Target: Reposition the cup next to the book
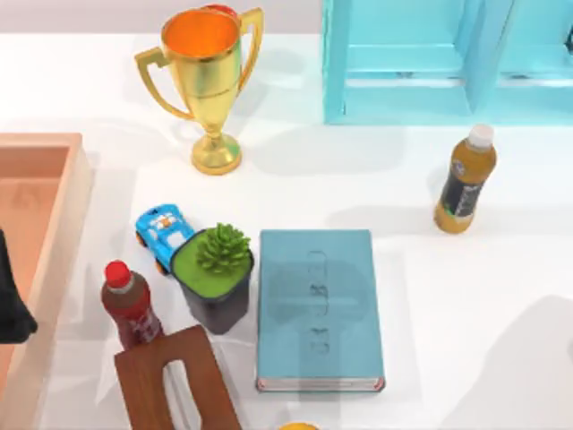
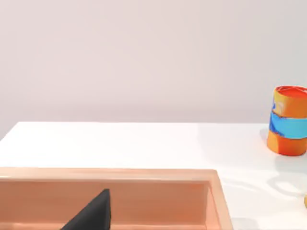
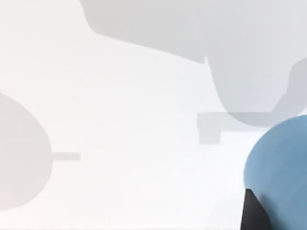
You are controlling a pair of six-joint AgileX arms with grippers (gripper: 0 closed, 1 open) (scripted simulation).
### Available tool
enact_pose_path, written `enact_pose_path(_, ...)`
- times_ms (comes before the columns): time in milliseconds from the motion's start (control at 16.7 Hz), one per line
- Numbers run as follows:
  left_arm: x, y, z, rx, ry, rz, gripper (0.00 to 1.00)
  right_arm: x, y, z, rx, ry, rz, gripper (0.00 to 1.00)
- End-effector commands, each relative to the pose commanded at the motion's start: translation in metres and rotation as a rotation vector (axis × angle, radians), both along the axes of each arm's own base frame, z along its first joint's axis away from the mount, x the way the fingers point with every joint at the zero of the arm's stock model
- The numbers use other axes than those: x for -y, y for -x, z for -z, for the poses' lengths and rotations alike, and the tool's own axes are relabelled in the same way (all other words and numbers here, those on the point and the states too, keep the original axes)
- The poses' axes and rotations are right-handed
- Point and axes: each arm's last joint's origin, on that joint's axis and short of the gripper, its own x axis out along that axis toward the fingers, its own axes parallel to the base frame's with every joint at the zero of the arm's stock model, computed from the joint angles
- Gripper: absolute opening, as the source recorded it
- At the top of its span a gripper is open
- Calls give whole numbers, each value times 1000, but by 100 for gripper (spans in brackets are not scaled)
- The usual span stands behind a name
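The book [image 1: 320, 309] lies flat just below the middle of the table [image 1: 501, 296], its white page edge toward six o'clock. At its nine o'clock a potted plant [image 1: 215, 278] stands just beside it, with a blue toy car [image 1: 161, 235] at the plant's ten o'clock and a red-capped bottle [image 1: 130, 305] farther out at nine. A brown wooden block [image 1: 175, 385] sits at the book's seven o'clock. The gold trophy [image 1: 204, 81] stands at eleven, well apart, and a yellow-brown bottle [image 1: 466, 179] at two o'clock.

The left gripper [image 1: 11, 309] is at the nine o'clock edge over a peach-coloured tray [image 1: 67, 233]; whether its fingers are released or clenched I cannot tell. The left wrist view has an orange-and-blue can [image 2: 288, 120] on the table beyond the tray.

In the right wrist view the light-blue cup [image 3: 280, 167] sits close against a dark finger [image 3: 252, 213], above the white tabletop; I cannot tell whether the fingers are grasping it
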Motion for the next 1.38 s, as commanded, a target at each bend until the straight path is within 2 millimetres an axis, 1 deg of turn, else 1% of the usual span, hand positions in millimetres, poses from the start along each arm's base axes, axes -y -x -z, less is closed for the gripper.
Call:
enact_pose_path(60, 0, 0, 0, 0, 0, 0, 100, 0, 0, -6, 8, 4, 1, 0)
enact_pose_path(120, 0, 0, 0, 0, 0, 0, 100, 0, 0, -7, 9, 4, 1, 0)
enact_pose_path(420, 0, 0, 0, 0, 0, 0, 100, -2, -1, -5, 7, 3, 6, 0)
enact_pose_path(600, 0, 0, 0, 0, 0, 0, 100, -14, -11, -10, 14, 10, 51, 0)
enact_pose_path(720, 0, 0, 0, 0, 0, 0, 100, -30, -21, -14, 19, 15, 109, 0)
enact_pose_path(840, 0, 0, 0, 0, 0, 0, 100, -53, -33, -19, 21, 19, 182, 0)
enact_pose_path(1020, 0, 0, 0, 0, 0, 0, 100, -98, -48, -26, 16, 20, 316, 0)
enact_pose_path(1200, 0, 0, 0, 0, 0, 0, 100, -153, -55, -31, -7, 21, 496, 0)
enact_pose_path(1380, 0, 0, 0, 0, 0, 0, 100, -213, -51, -37, -36, 32, 726, 0)
